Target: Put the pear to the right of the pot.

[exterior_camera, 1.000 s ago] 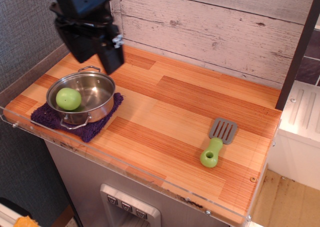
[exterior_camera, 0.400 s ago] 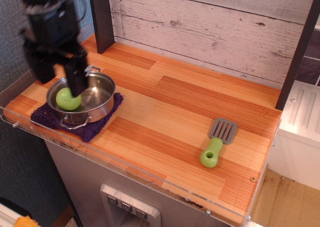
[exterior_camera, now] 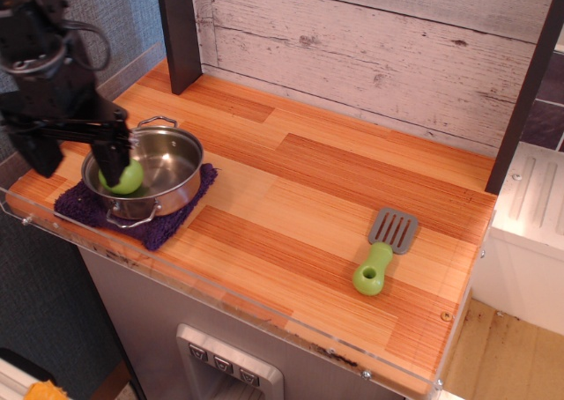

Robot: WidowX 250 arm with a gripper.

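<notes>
The light-green pear (exterior_camera: 130,178) lies inside the shiny steel pot (exterior_camera: 182,187), against its left wall. The pot stands on a purple cloth (exterior_camera: 164,228) at the left end of the wooden counter. My black gripper (exterior_camera: 77,169) hangs low over the pot's left rim with its jaws spread wide. Its right finger (exterior_camera: 112,158) reaches into the pot and covers the pear's left side. Its left finger (exterior_camera: 40,153) is outside the pot, to the left. The jaws hold nothing.
A spatula (exterior_camera: 385,252) with a grey head and a green cylindrical handle lies at the counter's right front. A dark post (exterior_camera: 179,30) stands at the back left and another (exterior_camera: 527,74) at the right. A clear lip (exterior_camera: 220,296) runs along the front edge.
The gripper has swung from above the pot's back edge to the left and down, to the pot's left rim beside the pear. Pear, pot and spatula have not moved.
</notes>
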